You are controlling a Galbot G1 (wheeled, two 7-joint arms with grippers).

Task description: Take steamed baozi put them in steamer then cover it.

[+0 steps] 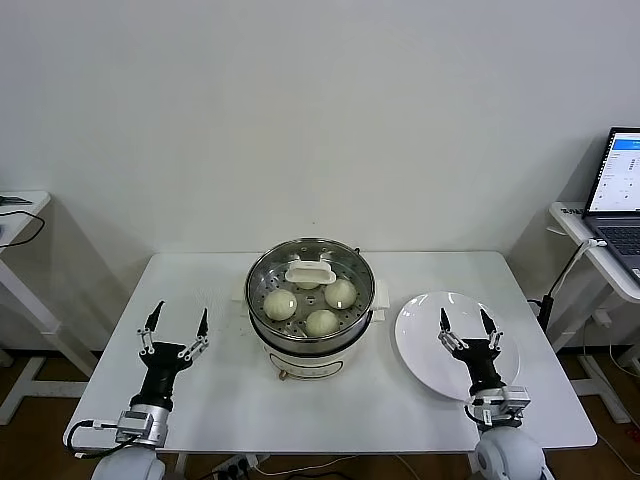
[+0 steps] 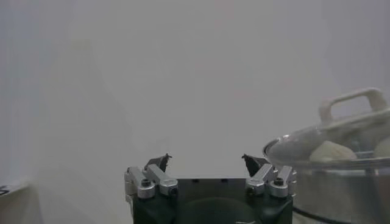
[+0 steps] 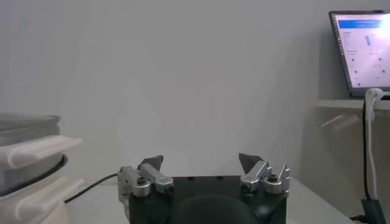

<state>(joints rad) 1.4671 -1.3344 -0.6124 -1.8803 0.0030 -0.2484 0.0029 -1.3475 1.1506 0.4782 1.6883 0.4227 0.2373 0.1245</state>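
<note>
A white table [image 1: 230,390] fills the middle of the scene, set against a plain pale wall. At its centre stands a steamer [image 1: 311,338], a shiny metal basket on a white pot base. A clear glass cover [image 1: 272,262] with a cream handle sits on top of the steamer, closing it. Through the glass, the steamed buns [image 1: 321,321] lie inside the basket; three are plain to see and a fourth is partly hidden under the handle. A flat white plate [image 1: 420,335] rests on the table just to the right of the steamer. The right gripper [image 1: 463,322] hovers above the plate, its fingers spread apart and holding nothing. The left gripper [image 1: 177,321] hangs over the left part of the table, apart from the steamer, fingers likewise spread and empty. A laptop [image 1: 620,195] sits on a side desk at the far right.
</note>
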